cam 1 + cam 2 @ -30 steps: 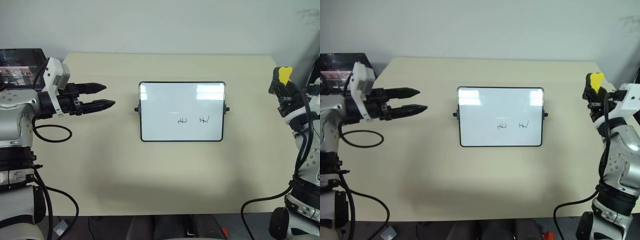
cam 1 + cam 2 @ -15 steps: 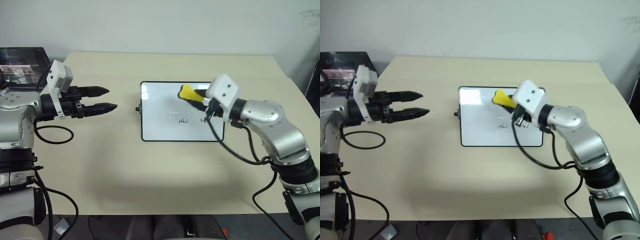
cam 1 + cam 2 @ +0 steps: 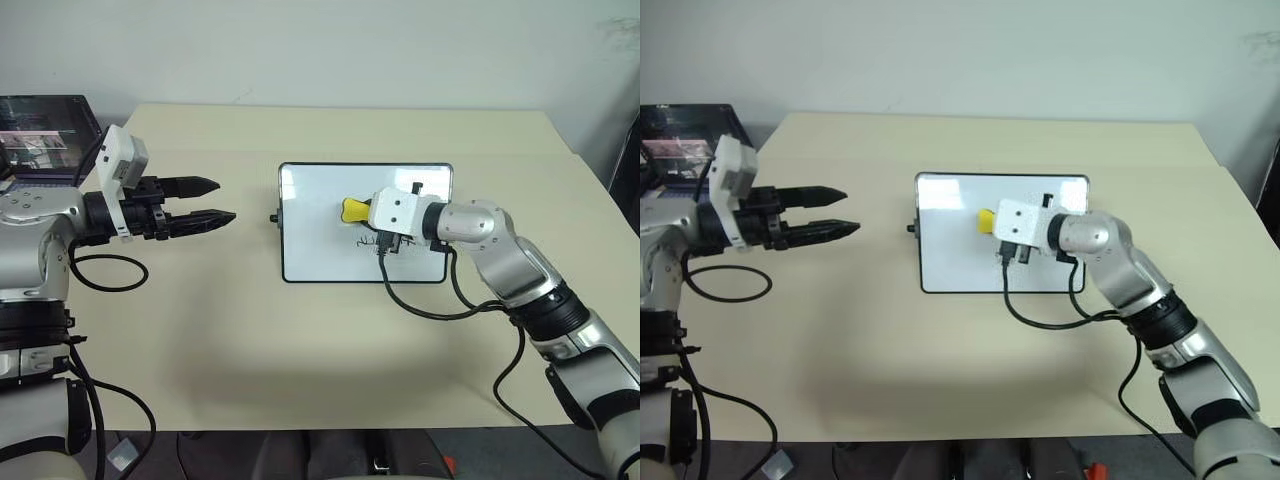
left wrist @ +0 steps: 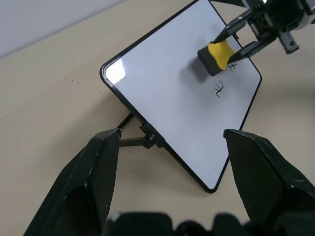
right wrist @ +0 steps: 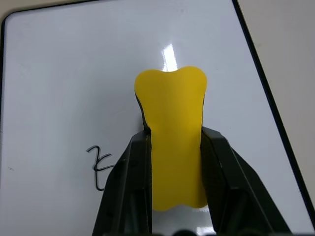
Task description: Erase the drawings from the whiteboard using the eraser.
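The whiteboard (image 3: 310, 220) lies at the middle of the tan table, glossy white in a thin dark frame. My right gripper (image 3: 362, 212) reaches over it from the right, shut on the yellow eraser (image 3: 353, 210), also seen as the eraser (image 5: 171, 128) between the black fingers (image 5: 133, 167). The eraser hovers close above the board's middle, just beyond the drawings. One black scribble (image 5: 98, 169) shows beside the fingers, and two scribbles (image 4: 219, 88) show near the eraser (image 4: 215, 56). My left gripper (image 3: 226, 200) hangs open left of the board, empty.
A laptop (image 3: 40, 135) stands at the table's far left corner. The right wrist's black cable (image 3: 430, 305) loops onto the table in front of the board. A small black knob (image 4: 150, 140) sticks out of the board's short side toward my left gripper.
My right arm swung in from the table's right edge over the board, eraser in its grip, rolling as it came, then sank toward the scribbles. The left arm held still.
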Motion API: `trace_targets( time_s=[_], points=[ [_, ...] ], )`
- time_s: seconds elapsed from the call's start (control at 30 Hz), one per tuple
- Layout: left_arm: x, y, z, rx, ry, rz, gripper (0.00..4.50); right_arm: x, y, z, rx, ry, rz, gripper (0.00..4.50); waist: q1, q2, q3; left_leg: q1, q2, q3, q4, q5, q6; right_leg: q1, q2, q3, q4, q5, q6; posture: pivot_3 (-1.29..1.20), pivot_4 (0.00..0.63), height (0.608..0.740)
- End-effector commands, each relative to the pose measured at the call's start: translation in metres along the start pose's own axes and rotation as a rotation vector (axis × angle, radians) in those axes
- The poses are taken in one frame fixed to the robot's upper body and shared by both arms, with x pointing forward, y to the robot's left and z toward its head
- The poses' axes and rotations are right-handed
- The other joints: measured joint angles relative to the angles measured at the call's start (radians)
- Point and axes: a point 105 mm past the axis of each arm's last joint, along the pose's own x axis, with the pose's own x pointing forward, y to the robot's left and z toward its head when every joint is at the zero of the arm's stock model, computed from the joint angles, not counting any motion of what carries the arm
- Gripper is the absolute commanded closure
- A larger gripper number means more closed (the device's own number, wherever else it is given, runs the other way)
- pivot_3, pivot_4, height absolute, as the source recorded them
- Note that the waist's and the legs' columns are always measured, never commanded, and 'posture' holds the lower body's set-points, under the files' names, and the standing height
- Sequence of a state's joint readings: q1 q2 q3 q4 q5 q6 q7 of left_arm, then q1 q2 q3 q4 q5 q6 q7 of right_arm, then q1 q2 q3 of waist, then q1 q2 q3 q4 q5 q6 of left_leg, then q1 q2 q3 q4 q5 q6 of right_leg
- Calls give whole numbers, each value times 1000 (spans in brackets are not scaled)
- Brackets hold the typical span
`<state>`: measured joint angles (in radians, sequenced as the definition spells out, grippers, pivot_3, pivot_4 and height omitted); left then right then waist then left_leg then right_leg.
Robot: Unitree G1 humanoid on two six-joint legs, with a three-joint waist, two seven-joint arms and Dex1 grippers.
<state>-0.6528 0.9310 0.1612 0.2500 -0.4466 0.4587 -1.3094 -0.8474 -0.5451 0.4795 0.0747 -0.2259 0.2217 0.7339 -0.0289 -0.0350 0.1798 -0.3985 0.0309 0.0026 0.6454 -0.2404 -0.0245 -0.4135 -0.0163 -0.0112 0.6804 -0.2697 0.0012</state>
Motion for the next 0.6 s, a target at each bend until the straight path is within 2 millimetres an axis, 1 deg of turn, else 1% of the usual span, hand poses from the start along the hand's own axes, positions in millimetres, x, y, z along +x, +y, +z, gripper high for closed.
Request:
trace_targets(
  time_s=[0.03,0.23,0.4,0.6],
  points=[
    [-6,0,14,41,-30,16,867,3,-6,0,-71,19,-29,3506,0,0,0,0,0,0,0,0,0,0,0,0,0,0,-1,0,150,740],
    [-7,-1,14,42,-28,22,867,4,-4,-10,-100,80,0,3506,0,0,0,0,0,0,0,0,0,0,0,0,0,1,-1,0,150,740],
    [-7,0,14,45,-28,24,867,6,1,-13,-104,89,5,3506,0,0,0,1,0,0,0,0,0,0,0,0,1,1,-1,0,150,740],
    [-8,1,14,49,-23,32,867,8,14,-19,-94,113,45,3506,0,-1,0,1,0,0,1,0,0,1,0,0,1,1,-1,0,150,740]
  ],
)
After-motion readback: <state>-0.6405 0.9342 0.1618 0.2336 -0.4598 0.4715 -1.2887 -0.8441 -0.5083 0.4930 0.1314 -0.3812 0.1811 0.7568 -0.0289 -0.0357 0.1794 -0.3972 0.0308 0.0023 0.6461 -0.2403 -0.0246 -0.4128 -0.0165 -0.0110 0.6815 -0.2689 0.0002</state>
